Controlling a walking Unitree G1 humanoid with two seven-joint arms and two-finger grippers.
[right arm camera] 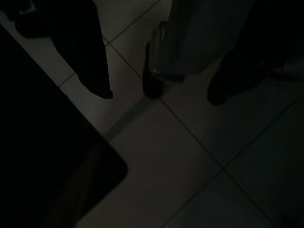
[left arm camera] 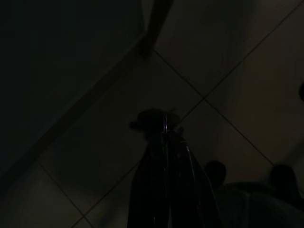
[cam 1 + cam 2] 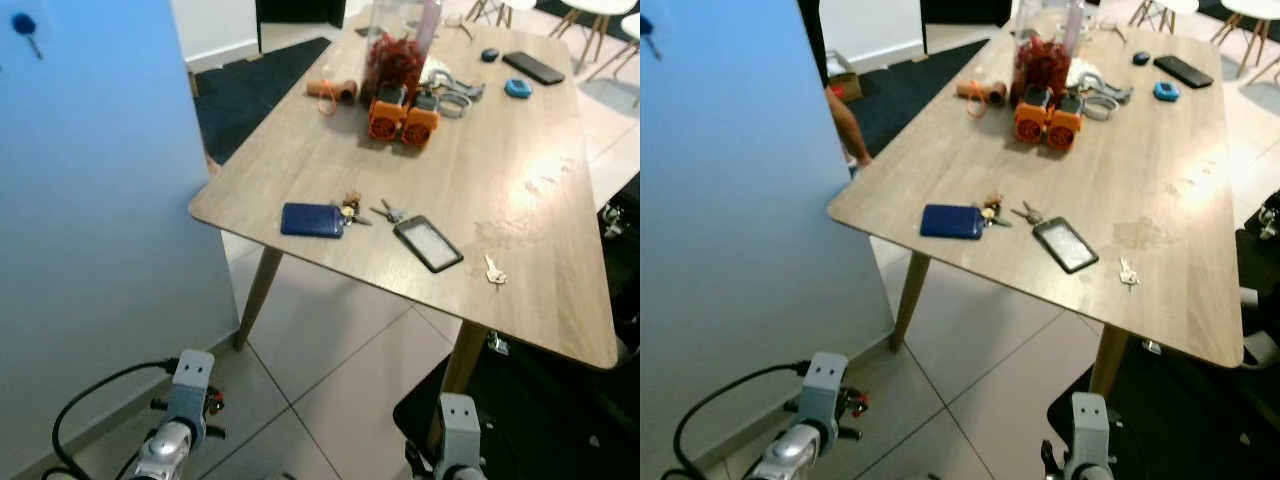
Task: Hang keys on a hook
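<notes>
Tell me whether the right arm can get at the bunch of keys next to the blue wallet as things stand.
Probably not yet. The right arm hangs low beside the table, below its top, while the bunch of keys lies on the tabletop beside the blue wallet. Nothing covers the keys, so raising the arm should open the way.

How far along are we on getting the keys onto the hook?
The keys are picked up, but not yet hung. Other keys lie on the wooden table beside the blue wallet; a single key lies apart near the table's edge. The left gripper, fingers together on the keys, and the right gripper, fingers apart, hang low over the floor tiles. Left: hang the held keys on the blue hook on the panel.
</notes>
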